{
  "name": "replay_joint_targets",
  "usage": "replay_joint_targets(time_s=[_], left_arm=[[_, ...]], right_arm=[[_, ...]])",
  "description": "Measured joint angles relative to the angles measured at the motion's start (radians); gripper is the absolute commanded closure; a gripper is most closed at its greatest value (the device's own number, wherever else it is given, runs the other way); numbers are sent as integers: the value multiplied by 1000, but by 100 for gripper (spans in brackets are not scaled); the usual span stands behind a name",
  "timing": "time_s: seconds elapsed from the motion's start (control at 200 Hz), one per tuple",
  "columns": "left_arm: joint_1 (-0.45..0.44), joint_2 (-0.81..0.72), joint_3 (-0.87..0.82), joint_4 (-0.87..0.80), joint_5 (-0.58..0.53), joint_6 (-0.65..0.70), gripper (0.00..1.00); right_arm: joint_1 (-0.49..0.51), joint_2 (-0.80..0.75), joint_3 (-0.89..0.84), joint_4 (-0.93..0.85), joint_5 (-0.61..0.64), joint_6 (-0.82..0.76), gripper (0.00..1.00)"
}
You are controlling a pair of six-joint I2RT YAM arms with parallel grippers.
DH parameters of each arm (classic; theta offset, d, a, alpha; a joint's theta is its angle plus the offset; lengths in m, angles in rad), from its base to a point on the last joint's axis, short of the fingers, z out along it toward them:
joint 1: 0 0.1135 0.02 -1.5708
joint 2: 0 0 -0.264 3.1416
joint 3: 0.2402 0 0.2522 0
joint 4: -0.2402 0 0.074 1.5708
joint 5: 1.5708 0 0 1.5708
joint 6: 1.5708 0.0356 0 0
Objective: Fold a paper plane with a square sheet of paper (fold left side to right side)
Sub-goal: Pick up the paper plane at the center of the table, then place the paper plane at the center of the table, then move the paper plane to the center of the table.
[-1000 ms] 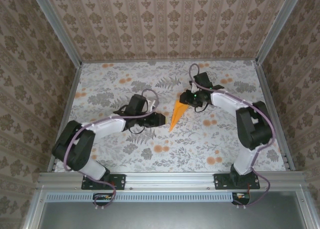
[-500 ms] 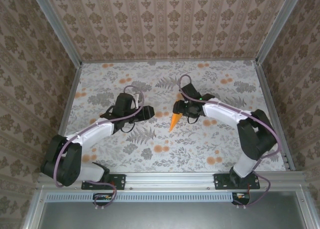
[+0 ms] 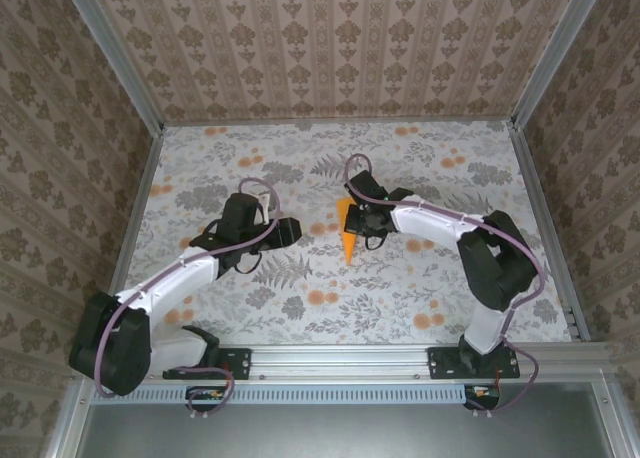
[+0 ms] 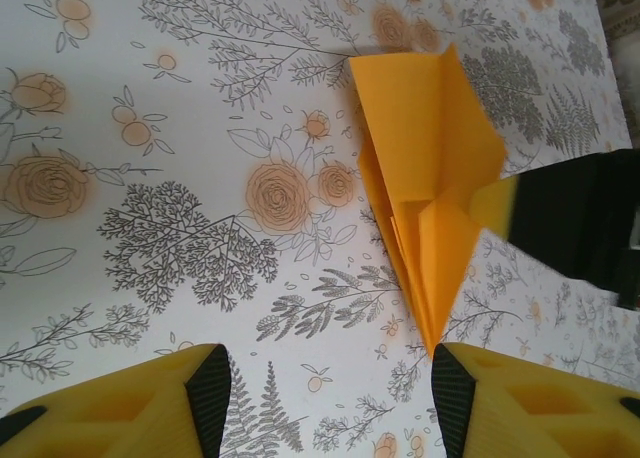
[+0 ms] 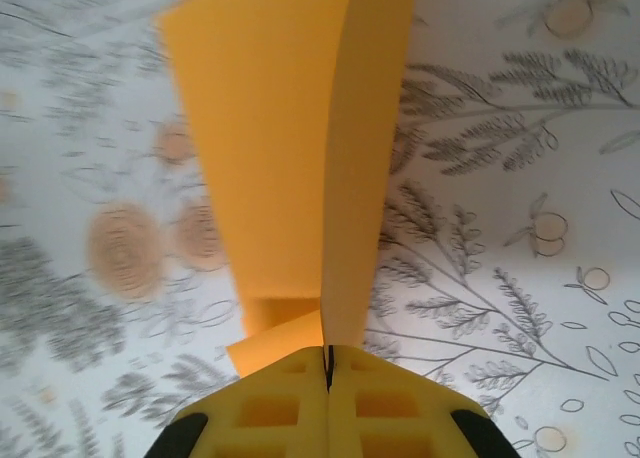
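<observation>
Because the paper plane looks light, limp and easily creased, the right jaws clamp a folded flap; the left jaws stand open near its point.

The paper plane is a slim dart of plain bright orange paper, folded into long triangular layers with a centre crease. It sits near the middle of the flowered surface, narrow point toward the near edge, wide blunt end away. The right end effector pinches its folded layers, its fingers pressed together.
</observation>
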Motion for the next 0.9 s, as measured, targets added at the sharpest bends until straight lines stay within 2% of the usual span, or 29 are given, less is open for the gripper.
replay_joint_targets(time_s=[0.17,0.31,0.48,0.585,0.755,0.905], left_arm=[[2,-12,0,-16,-17,4,41],[2,-28,0,-35,-29,11,41],[2,-42,0,-67,-34,14,40],[2,-52,0,-78,-37,14,36],[5,-82,1,-88,-50,20,25],[18,-114,0,-89,-60,21,22]], right_arm=[[-10,-189,-109,93,-66,-2,100],[-49,-215,-251,184,-129,4,96],[-114,-172,-380,186,-146,-6,78],[-129,-183,-378,156,-129,-37,69],[-120,-271,-317,35,-76,-107,62],[-66,-337,-254,-55,-47,-149,55]])
